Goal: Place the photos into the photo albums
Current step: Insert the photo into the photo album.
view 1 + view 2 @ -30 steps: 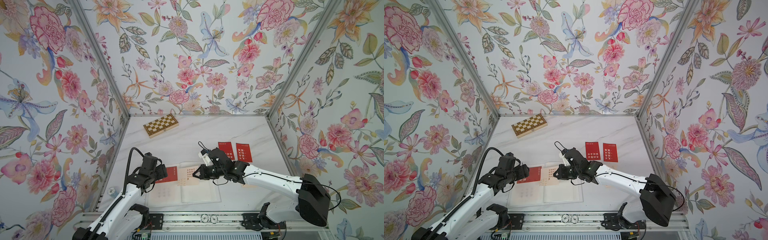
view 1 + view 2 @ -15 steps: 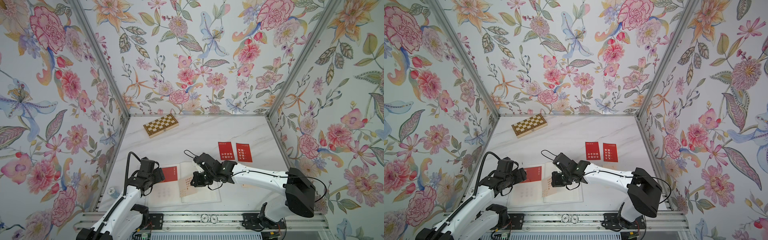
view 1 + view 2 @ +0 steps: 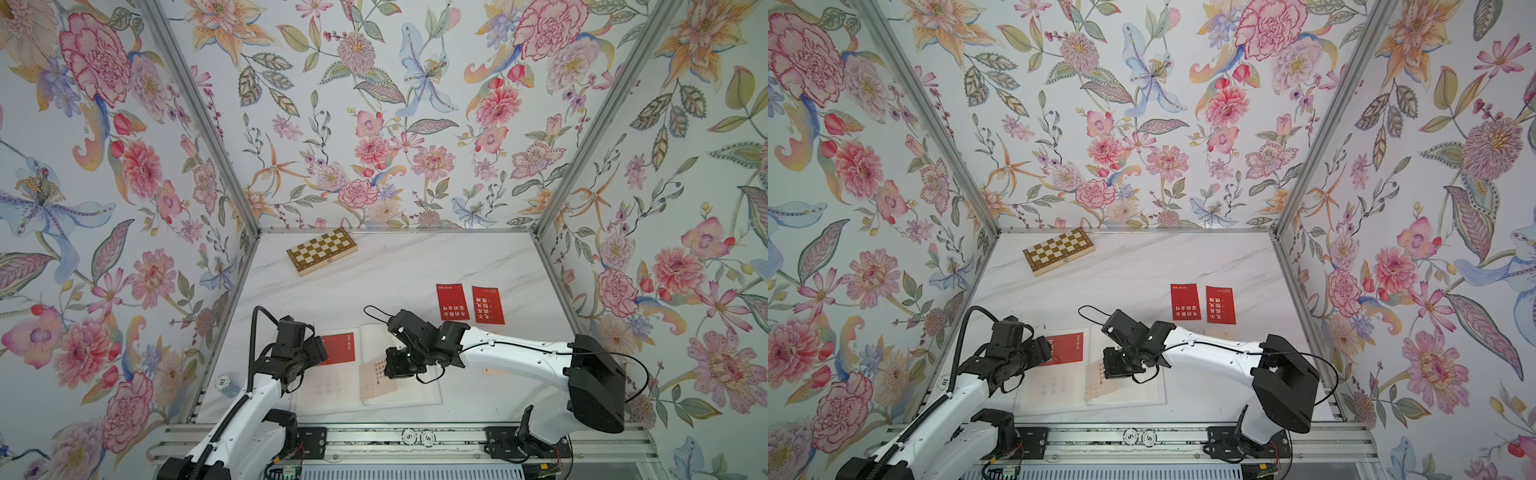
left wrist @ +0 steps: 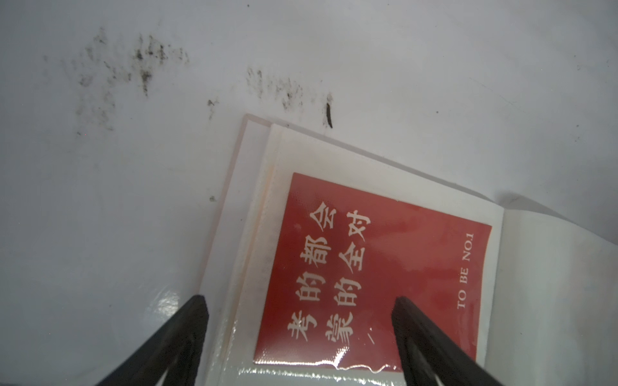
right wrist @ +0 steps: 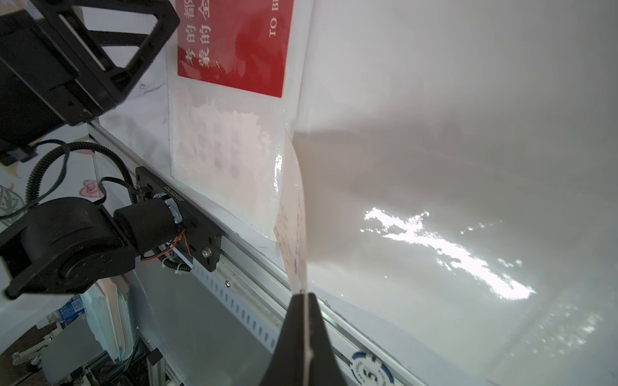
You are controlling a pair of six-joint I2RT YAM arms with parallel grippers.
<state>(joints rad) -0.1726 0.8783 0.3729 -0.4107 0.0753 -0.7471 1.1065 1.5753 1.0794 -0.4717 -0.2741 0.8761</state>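
The photo album (image 3: 419, 395) (image 3: 1138, 392) lies open near the table's front edge. A red photo (image 3: 343, 347) (image 4: 368, 267) sits in the upper clear sleeve of its left page. My left gripper (image 3: 318, 351) (image 4: 301, 307) is open and empty, its fingers straddling that page's outer edge above the red photo. My right gripper (image 3: 392, 368) (image 5: 304, 295) is shut on one edge of a cream photo (image 3: 376, 378) (image 5: 294, 217), which hangs on edge over the album's middle fold. Two red photos (image 3: 452, 301) (image 3: 488, 304) lie on the table behind the right arm.
A checkered chessboard box (image 3: 322, 250) lies at the back left. A cream card (image 3: 1219, 333) peeks out beside the right arm. A poker chip (image 3: 226, 382) sits at the front left, and two chips (image 3: 409, 436) lie on the front rail.
My right gripper has carried the cream photo a little toward the front edge, over the album's fold. The left gripper has come down a little and stays open.
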